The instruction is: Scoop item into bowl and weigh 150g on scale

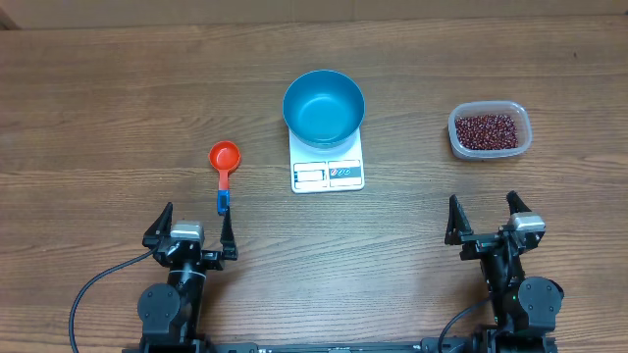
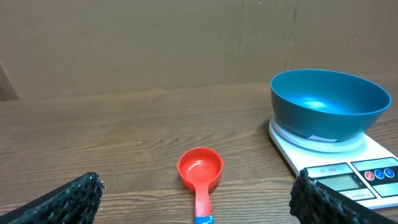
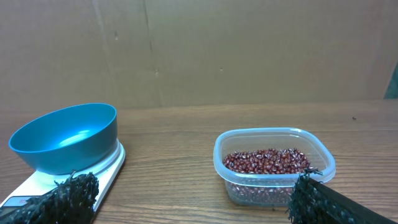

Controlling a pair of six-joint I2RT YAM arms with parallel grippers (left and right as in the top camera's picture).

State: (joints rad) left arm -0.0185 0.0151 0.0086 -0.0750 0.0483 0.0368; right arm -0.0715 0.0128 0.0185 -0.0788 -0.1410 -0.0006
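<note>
Zero beans (image 1: 486, 129) in the blue bowl (image 1: 324, 106) so far: the opening step, by my reckoning.
The left end effector (image 1: 196, 218) and right end effector (image 1: 481, 208) both stand wide open at the near edge of the surface (image 1: 118, 88), holding nothing. The beans fill a clear tub (image 1: 521, 116) at far right. The bowl sits empty on the white scale (image 1: 328, 174). The next move likely calls for gripping the orange-red scoop (image 1: 224, 157), just ahead of the left one, then reaching past bowl and scale to the tub.
</note>
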